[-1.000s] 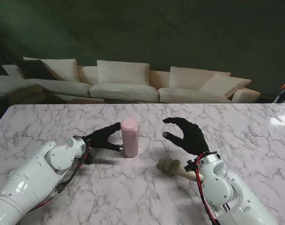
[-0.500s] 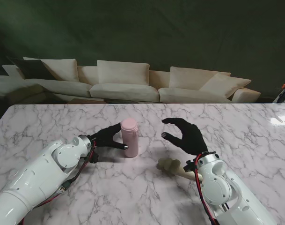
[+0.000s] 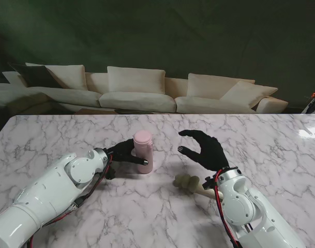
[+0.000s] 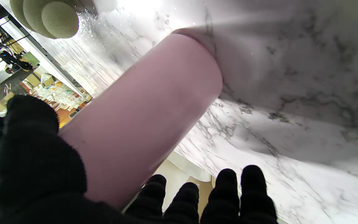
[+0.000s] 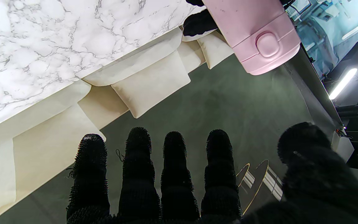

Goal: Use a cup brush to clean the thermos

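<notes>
Left hand (image 3: pixel 122 152) open around pink thermos (image 3: pixel 143 151), upright mid-worktop (image 3: pixel 260 139). Right hand (image 3: pixel 205 149) raised, fingers spread, holding nothing. Cup brush (image 3: pixel 187 182) lying near right wrist.

The white marble surface (image 3: pixel 54 137) with grey veining carries two things. A pink cylindrical thermos with its lid on (image 3: pixel 143 151) stands upright near the middle. To its right and nearer to me, well apart from it, lies a beige cup brush with a ribbed sponge head (image 3: pixel 187 182), its pale handle running off to the right under the right arm.
</notes>
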Controlling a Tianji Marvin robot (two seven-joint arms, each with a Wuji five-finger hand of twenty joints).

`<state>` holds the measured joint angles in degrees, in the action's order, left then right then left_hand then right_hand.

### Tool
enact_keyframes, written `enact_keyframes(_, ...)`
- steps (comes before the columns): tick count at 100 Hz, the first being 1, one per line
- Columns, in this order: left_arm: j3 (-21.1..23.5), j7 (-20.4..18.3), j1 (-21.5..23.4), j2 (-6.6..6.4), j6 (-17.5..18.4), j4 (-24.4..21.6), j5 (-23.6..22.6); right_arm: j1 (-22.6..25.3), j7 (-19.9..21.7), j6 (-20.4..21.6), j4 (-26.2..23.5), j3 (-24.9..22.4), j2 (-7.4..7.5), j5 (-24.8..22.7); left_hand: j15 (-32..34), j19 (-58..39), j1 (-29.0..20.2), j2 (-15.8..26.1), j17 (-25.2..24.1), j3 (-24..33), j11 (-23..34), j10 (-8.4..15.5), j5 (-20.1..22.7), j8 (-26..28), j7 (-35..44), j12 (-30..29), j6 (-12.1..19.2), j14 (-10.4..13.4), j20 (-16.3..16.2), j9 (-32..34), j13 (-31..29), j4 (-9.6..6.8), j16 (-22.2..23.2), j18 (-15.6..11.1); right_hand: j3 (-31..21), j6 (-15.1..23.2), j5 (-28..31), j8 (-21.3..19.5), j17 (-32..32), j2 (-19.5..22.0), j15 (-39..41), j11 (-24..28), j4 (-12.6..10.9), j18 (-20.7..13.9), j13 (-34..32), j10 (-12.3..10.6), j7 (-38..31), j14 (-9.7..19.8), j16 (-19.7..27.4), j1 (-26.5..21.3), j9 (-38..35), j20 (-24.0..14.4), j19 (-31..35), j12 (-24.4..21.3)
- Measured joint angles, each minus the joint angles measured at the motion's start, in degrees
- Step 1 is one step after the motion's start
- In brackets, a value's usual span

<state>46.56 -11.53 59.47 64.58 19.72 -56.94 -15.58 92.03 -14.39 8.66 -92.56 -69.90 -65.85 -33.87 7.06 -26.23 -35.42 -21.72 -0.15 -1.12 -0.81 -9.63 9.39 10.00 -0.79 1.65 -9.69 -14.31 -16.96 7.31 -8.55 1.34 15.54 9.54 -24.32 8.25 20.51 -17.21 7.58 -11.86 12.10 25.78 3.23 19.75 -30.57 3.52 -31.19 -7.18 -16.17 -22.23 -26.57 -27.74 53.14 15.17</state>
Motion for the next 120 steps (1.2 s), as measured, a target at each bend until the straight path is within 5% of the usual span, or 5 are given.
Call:
enact_keyframes(20, -0.4, -0.7, -0.4, 0.90, -3.7, 0.5, 3.8, -0.1, 0.0, -0.1, 0.2, 0.1, 0.00, 0.0, 0.0, 2.8, -0.9, 0.0, 1.2, -0.7, 0.0, 0.0, 0.2, 8.3, 2.3, 0.0, 7.3, -3.0, -2.9, 0.0, 0.0, 0.00, 0.0, 12.8, 0.0, 0.0, -0.8, 0.0, -0.1, 0.0, 0.0, 0.1, 0.0, 0.0, 0.1, 0.0, 0.1, 0.0, 0.0, 0.0, 0.2, 0.0, -0.3, 0.0)
enact_keyframes(38, -0.1, 1.8, -0.1, 2.55, -3.7, 1.9, 7.3, -0.3, 0.0, -0.2, 0.4, 0.3, 0.00, 0.0, -0.1, 6.7, -5.8, -1.0, 0.6, -1.4, 0.0, 2.2, 10.4, 13.7, 8.8, 0.0, 12.1, -3.0, -3.0, 0.0, 1.4, 0.29, 0.0, 17.7, 0.0, 0.0, -1.4, 0.0, -0.1, 0.0, 0.0, 0.2, 0.0, 0.0, 0.1, 0.0, 0.2, 0.0, 0.0, 0.0, 0.8, 0.0, -0.4, 0.1)
enact_keyframes(67, 2.1, 10.0, 3.2, 4.76, -2.7, 0.5, 8.5, -0.5, -0.4, -0.2, 0.8, 0.5, -0.02, -0.1, 0.8, 9.0, -22.1, -6.8, 2.7, -5.1, 4.6, 2.8, 16.6, 38.5, 23.7, 11.7, 4.4, -2.9, -4.9, 2.8, -0.7, -0.58, 0.7, 17.8, 0.1, 0.0, -1.4, -0.1, -0.4, 0.0, 0.0, 0.8, 0.0, 0.0, 0.8, 0.1, 0.2, 0.1, 0.0, 0.0, 1.5, -0.1, -0.5, 0.2)
enact_keyframes(92, 3.9, 11.5, 5.1, 4.67, -1.7, -3.5, 3.6, -0.5, -0.5, -0.3, 0.8, 0.6, -0.04, 0.0, 8.1, -7.8, -26.5, -7.5, 8.0, -1.9, 12.5, -2.5, 11.5, 44.4, 30.1, 16.5, -1.3, -2.0, -5.0, 17.0, -16.9, -3.93, 3.4, 7.0, 0.3, 0.0, -1.4, -0.1, -0.4, 0.0, 0.0, 0.8, 0.0, 0.0, 0.8, 0.1, 0.2, 0.1, 0.0, 0.0, 1.5, -0.1, -0.5, 0.2)
enact_keyframes(120, 8.2, 12.3, 8.0, 2.76, -0.7, -9.5, -1.7, -0.5, -0.5, -0.3, 0.8, 0.6, -0.07, 0.1, 16.1, -26.4, -24.0, -9.7, 21.7, -1.7, 15.7, -3.3, 11.5, 46.7, 38.2, 34.6, -6.1, -1.6, -6.6, 37.7, -35.6, -3.98, 9.1, 5.9, 0.3, 0.0, -1.4, -0.2, -0.4, 0.0, 0.0, 0.8, 0.0, 0.0, 0.8, 0.1, 0.2, 0.1, 0.0, 0.0, 1.5, -0.1, -0.5, 0.2)
